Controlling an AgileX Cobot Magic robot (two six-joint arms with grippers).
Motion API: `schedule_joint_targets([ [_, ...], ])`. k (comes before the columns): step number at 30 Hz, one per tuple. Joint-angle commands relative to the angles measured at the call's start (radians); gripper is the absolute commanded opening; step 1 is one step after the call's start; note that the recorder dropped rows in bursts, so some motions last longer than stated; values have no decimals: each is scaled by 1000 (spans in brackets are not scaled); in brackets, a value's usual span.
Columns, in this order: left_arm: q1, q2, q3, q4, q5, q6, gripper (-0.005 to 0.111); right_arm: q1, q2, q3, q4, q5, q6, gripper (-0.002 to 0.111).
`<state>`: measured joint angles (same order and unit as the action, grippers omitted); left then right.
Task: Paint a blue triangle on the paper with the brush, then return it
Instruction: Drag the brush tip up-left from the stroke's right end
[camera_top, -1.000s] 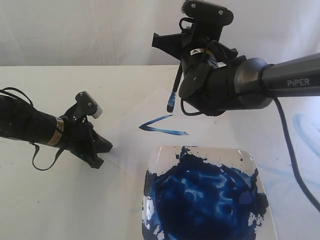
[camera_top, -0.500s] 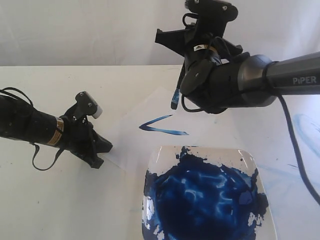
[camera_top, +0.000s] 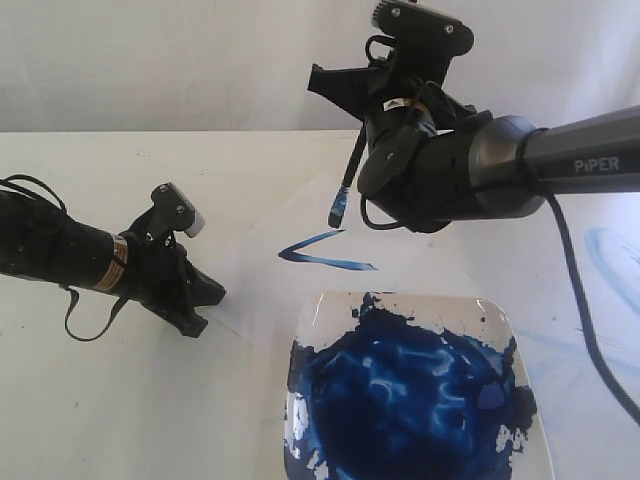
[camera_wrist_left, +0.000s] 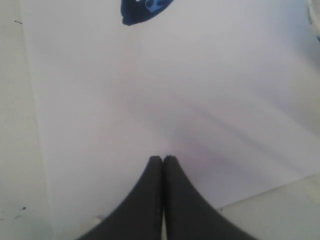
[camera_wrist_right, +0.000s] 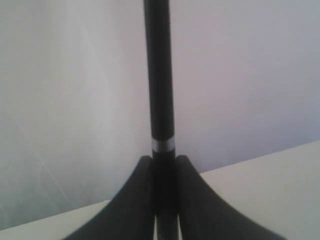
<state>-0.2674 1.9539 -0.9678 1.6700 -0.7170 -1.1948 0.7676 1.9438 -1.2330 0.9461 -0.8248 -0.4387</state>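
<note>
Just above the paper (camera_top: 300, 225), the brush (camera_top: 345, 190) hangs clamped in the right end effector (camera_wrist_right: 162, 165), tip over two blue strokes (camera_top: 325, 255). Nearby the paint dish (camera_top: 405, 385) crowds the sheet's near edge; the left end effector (camera_wrist_left: 162, 160), fingers together, rests on its corner.

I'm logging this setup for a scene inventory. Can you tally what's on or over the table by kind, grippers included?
Grippers: 2, left, shut and empty, pressed on the paper; right, shut on the brush
Brush: 1
Paper: 1
Paint dish: 1
Blue strokes: 2, an unfinished triangle
Total: 7
</note>
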Motion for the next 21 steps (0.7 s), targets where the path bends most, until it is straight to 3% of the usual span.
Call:
schedule_joint_targets([
  [1, -4, 2, 0, 15, 0, -1, 0, 0, 12, -4, -5, -19, 10, 0],
  [17, -4, 2, 0, 15, 0, -1, 0, 0, 32, -2, 11, -65, -33, 0],
  [21, -4, 2, 0, 15, 0, -1, 0, 4, 18, -2, 122, -50, -86, 0],
])
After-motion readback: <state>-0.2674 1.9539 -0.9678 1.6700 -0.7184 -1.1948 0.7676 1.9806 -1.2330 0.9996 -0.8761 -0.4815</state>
